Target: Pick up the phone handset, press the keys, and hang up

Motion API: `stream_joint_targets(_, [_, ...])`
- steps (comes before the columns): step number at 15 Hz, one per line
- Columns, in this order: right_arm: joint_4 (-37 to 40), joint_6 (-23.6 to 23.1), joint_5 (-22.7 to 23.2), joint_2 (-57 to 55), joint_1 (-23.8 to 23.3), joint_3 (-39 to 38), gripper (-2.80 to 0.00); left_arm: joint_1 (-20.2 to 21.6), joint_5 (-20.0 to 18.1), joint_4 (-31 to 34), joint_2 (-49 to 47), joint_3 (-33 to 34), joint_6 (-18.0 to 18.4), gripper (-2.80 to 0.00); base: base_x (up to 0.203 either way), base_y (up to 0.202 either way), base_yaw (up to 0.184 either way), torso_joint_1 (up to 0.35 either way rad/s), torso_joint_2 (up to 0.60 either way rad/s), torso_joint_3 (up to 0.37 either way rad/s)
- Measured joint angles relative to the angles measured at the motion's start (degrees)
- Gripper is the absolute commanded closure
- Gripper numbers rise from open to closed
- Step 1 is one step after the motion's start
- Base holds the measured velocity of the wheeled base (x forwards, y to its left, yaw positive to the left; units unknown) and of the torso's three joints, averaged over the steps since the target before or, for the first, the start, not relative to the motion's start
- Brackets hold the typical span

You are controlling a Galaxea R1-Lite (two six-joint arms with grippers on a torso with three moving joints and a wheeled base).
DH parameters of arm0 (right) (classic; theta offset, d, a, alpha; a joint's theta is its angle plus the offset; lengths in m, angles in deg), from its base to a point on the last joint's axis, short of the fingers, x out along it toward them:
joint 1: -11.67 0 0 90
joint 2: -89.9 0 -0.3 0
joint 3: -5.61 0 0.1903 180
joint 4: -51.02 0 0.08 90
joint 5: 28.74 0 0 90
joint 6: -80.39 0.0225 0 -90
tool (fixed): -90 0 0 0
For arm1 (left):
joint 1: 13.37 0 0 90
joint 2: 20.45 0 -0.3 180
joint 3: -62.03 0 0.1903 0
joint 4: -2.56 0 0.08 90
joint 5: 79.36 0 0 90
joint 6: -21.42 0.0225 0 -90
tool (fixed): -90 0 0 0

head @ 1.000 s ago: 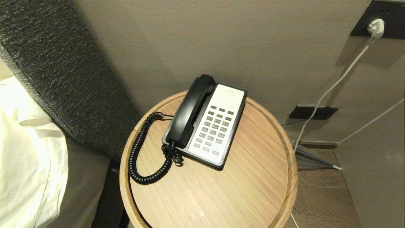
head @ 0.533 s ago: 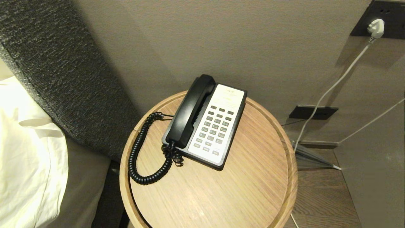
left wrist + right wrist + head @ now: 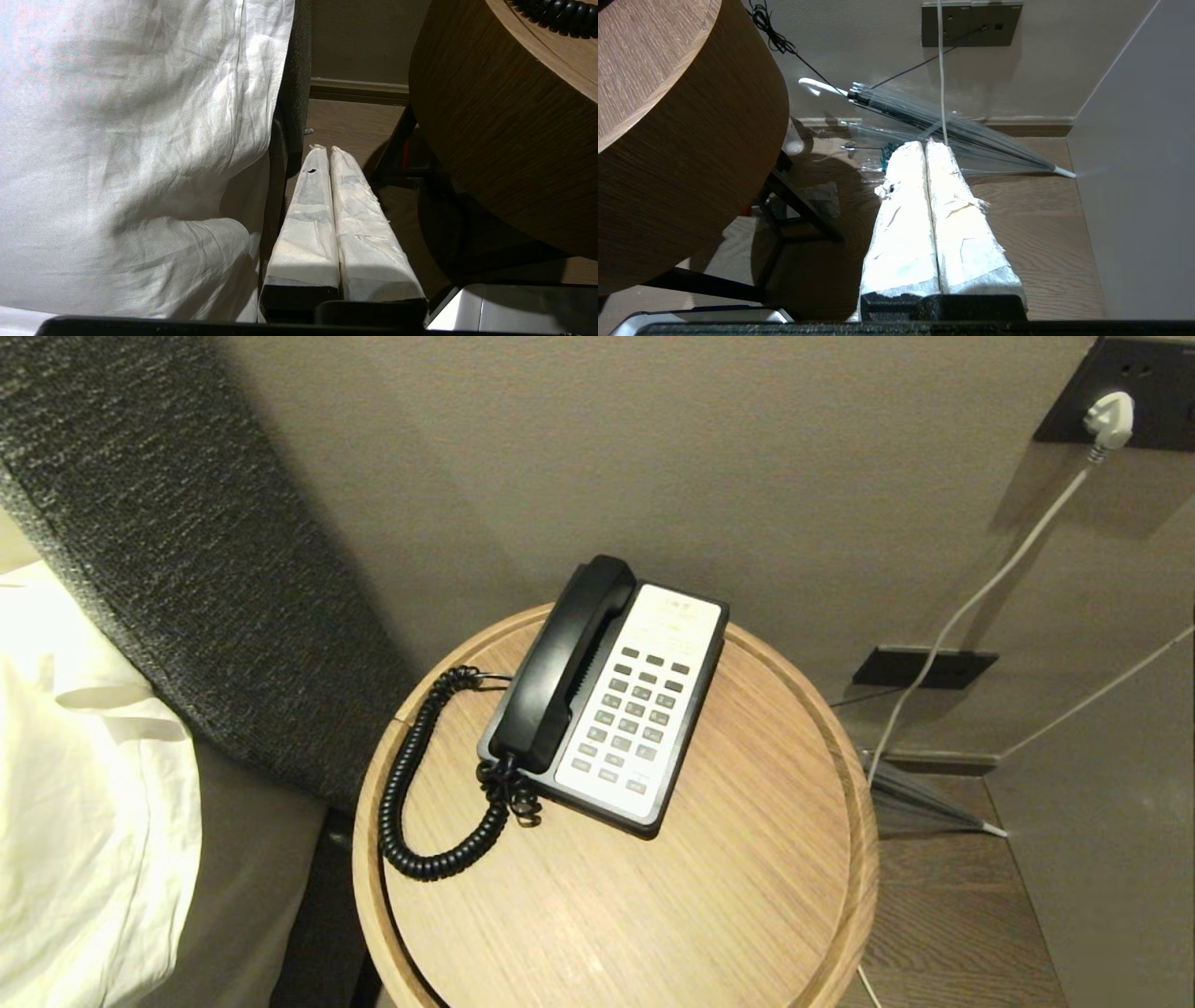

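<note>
One phone (image 3: 644, 705) sits on the round wooden worktop (image 3: 747, 896), turned so that its long axis runs from about seven o'clock to one o'clock in the head view. The phone handset (image 3: 563, 665) lies in its cradle along the phone's nine o'clock side, its upper end toward the wall. One black coiled cord (image 3: 411, 784) leaves the handset's lower end, loops out over the worktop toward eight o'clock and curves back up to the phone's side. The pale faceplate carries a block of small grey keys (image 3: 633, 719); there is faint printing near its top, too small to read, and the key markings cannot be read either.

At nine o'clock from the worktop stand a dark woven headboard (image 3: 187, 551) and white bedding (image 3: 84, 784). At two o'clock one white plug (image 3: 1109, 418) sits in a dark wall socket, its white cable (image 3: 971, 602) trailing down the wall. One clear folded umbrella (image 3: 952, 130) lies on the wooden floor by the skirting.

Neither arm shows in the head view. The left gripper (image 3: 327, 150) hangs low between the bedding and the worktop's side, its two white-wrapped fingers (image 3: 308, 219) pressed together on nothing. The right gripper (image 3: 924, 143) hangs low on the worktop's other side, above the floor, its two wrapped fingers (image 3: 906, 224) likewise clenched and empty.
</note>
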Motion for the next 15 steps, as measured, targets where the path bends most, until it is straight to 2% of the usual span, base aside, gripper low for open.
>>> stream_joint_targets(7, [0.0, 0.1, 0.0, 0.0, 0.0, 0.0, 0.0, 0.0, -0.1, -0.1, 0.0, 0.0, -0.6, 0.0, 0.0, 0.0, 0.0, 0.0, 0.0, 0.014])
stream_joint_targets(15, [0.0, 0.1, 0.0, -0.1, 0.0, 0.0, 0.0, 0.0, -0.1, -0.1, 0.0, 0.1, -1.1, 0.0, 0.0, 0.0, 0.0, 0.001, 0.0, 0.186])
